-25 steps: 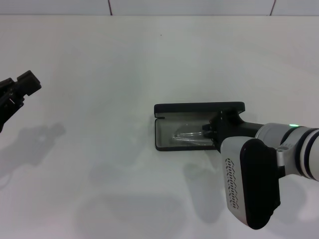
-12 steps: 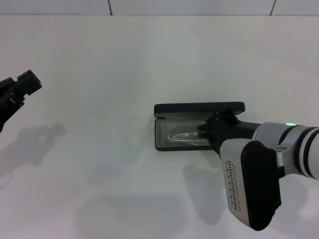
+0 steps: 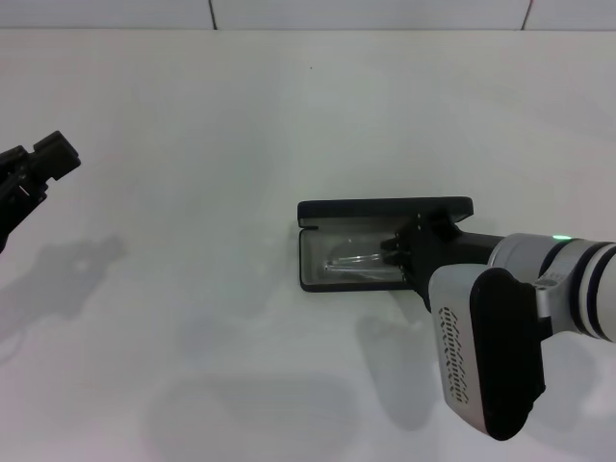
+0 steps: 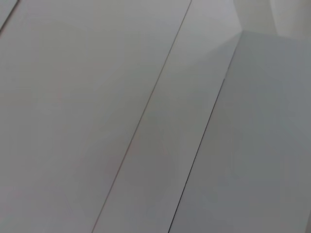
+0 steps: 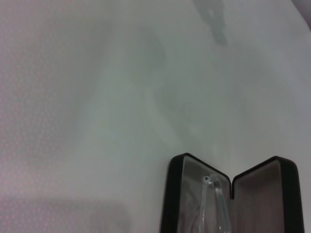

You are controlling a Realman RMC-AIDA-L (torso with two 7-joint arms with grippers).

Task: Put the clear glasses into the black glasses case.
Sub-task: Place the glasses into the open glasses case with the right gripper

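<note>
The black glasses case (image 3: 385,209) lies open on the white table, right of centre, with its lid folded back. The clear glasses (image 3: 354,262) lie inside its grey-lined tray, folded and faint. My right gripper (image 3: 397,252) reaches in over the right end of the tray and is still slightly open at the glasses' right end. The right wrist view shows the open case (image 5: 174,194) from its end, with the clear glasses (image 5: 217,200) in the left half. My left gripper (image 3: 43,166) hangs parked at the far left, well away from the case.
The white table (image 3: 192,144) stretches all round the case, with a tiled wall along its far edge. My right arm's white and black forearm (image 3: 491,356) covers the near right corner. Only flat white panels (image 4: 146,116) show in the left wrist view.
My right gripper has slid a little to the left along the case, and the clear glasses have shifted left with it inside the tray. The left arm has hardly moved.
</note>
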